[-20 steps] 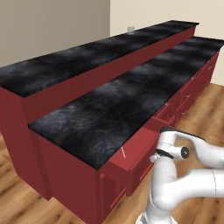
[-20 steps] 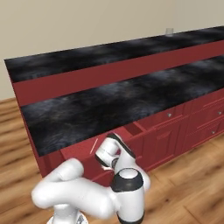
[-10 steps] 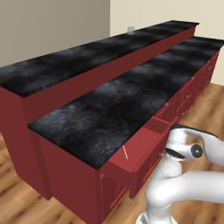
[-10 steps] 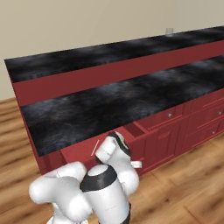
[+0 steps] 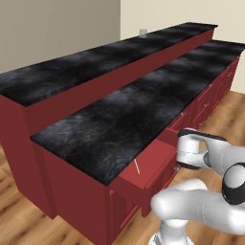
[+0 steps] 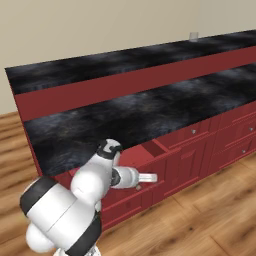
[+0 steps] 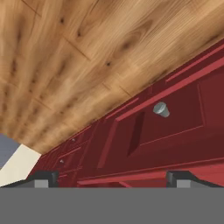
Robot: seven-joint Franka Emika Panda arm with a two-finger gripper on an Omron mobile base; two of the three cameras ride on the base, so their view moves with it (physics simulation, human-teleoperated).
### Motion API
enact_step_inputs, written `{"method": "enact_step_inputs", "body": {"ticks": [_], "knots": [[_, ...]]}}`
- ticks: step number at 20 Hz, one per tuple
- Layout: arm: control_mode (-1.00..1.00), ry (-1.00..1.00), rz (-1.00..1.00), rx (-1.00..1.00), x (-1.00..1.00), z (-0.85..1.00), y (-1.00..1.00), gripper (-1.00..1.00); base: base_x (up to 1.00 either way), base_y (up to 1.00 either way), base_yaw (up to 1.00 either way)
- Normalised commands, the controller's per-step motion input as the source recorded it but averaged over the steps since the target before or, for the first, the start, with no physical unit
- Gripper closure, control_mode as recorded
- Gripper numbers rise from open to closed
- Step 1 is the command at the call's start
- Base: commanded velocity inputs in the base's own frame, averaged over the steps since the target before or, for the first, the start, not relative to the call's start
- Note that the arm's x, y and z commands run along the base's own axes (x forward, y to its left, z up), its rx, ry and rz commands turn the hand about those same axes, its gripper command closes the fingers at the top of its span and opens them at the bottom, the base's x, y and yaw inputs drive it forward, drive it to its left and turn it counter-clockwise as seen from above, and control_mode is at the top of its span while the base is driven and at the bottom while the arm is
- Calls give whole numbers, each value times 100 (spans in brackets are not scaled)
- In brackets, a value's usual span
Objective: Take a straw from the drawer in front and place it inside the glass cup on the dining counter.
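The drawer (image 5: 152, 168) stands pulled out from under the lower countertop, its red front facing me. Inside it lies the straw (image 5: 137, 166), a thin whitish stick. My gripper (image 6: 152, 177) hovers just in front of the drawer's front, level with it and pointing sideways along the cabinets. In the hand view my gripper (image 7: 113, 179) is open, fingertips (image 7: 43, 177) far apart with nothing between them, and a small metal handle (image 7: 161, 109) on a red cabinet front shows ahead. The glass cup (image 5: 142, 32) stands far off on the dining counter (image 5: 95, 57); the same glass cup (image 6: 193, 36) is at top right.
The lower black countertop (image 5: 143, 110) overhangs the open drawer. Narrower red drawers (image 6: 235, 145) with small knobs run along to the right. Wooden floor (image 6: 200, 220) stretches in front of the cabinets. My white arm (image 6: 90, 185) hides the drawer's left part.
The jaws have gone from shut to wide open. The hand has drawn back a little from the drawer's front and turned sideways; the drawer stays pulled out.
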Motion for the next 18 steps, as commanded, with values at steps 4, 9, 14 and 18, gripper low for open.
{"method": "enact_step_inputs", "body": {"ticks": [4, 9, 14, 18], "knots": [[-100, 1, 1, -2, -1, 100, 0, -100, 0, 0, 0], [-100, 13, 11, 4, 19, 100, 0, -100, 0, 0, 0], [-100, -9, 11, -8, 0, 100, 0, -100, 0, 0, 0], [-100, -44, 22, -43, -1, 100, -22, -100, 0, 0, 0]]}}
